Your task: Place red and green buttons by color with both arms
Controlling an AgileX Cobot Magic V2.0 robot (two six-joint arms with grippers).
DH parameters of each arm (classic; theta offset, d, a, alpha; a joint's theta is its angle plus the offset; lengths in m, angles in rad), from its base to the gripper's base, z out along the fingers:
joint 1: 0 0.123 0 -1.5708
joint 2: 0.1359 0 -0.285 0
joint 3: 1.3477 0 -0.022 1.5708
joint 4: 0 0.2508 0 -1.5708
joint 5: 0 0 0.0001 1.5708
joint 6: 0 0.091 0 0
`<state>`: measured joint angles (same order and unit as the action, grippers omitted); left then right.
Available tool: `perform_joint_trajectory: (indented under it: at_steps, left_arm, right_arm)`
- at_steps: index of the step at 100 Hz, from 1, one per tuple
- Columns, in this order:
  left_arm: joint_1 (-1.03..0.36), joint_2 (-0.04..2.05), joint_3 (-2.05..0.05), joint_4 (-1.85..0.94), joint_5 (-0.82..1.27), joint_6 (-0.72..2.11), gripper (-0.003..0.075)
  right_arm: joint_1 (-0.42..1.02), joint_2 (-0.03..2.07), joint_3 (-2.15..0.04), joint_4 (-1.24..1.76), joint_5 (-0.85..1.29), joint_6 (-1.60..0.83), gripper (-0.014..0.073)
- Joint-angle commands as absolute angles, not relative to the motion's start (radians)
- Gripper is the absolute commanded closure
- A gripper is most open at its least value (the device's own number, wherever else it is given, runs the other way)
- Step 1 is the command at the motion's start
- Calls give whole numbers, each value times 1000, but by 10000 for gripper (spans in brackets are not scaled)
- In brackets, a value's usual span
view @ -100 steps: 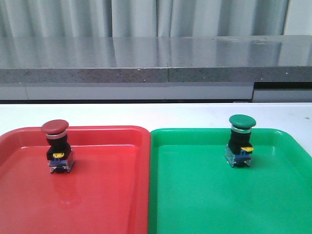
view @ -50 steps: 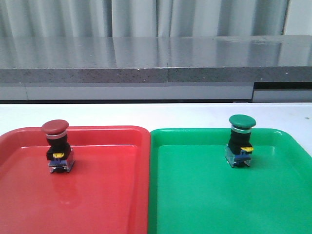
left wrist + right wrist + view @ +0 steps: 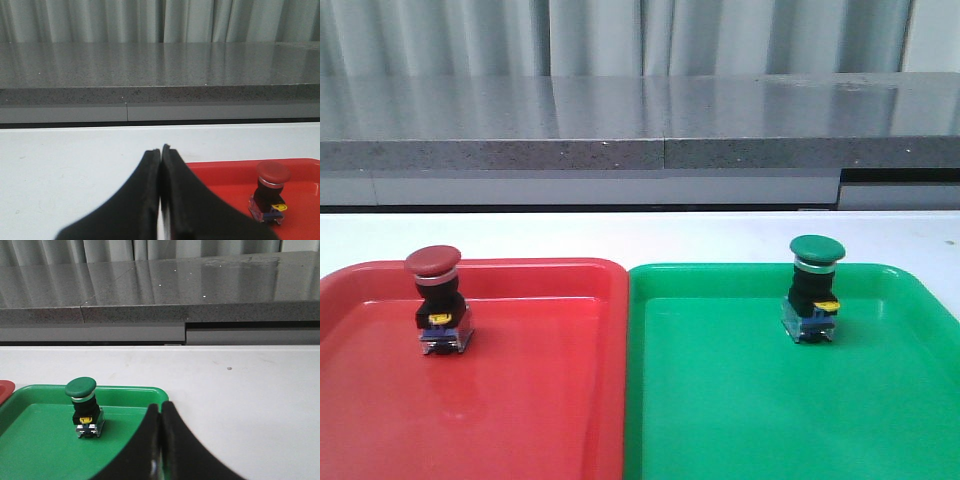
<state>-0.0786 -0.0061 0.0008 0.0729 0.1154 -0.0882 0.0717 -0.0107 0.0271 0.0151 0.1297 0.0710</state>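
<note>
Front view, red side: I saw the red button (image 3: 438,300) standing upright in the red tray (image 3: 540,400), toward its far left part, cap up.
Front view, green side: the green button (image 3: 814,290) stood upright in the green tray (image 3: 740,420), toward its far right part; the two trays lay side by side, edges touching or nearly so.
Front view, arms: neither arm showed in this view.
Left wrist view, gripper: the left gripper (image 3: 161,150) was clenched, its two fingertips pressed together with nothing between them, hanging over the white table (image 3: 75,160) just outside the red tray's (image 3: 220,172) far corner.
Left wrist view, button: the red button (image 3: 270,192) sat apart from my fingers, untouched.
Right wrist view, gripper: the right gripper (image 3: 160,406) was likewise clenched and empty, near the green tray's (image 3: 40,440) far rim.
Right wrist view, button: the green button (image 3: 83,406) stood well clear of it, inside the tray.
Progress: I judged the sorting done, each button in the tray of its own colour and both grippers let go; nothing looked left except parking the arms.
Against the earlier front frames: I found no difference; buttons and trays sat exactly where they had been.
</note>
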Motion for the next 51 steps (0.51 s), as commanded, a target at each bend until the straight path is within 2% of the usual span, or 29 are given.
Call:
perform_joint_trajectory:
  at_steps: [1, 51]
  left_arm:
    - [-77, -36, 43, 70, 33, -94, 739]
    - [-77, -36, 43, 70, 33, -94, 739]
  right_arm:
    - [66, -27, 13, 17, 32, 64, 651]
    - [66, -27, 13, 17, 45, 64, 651]
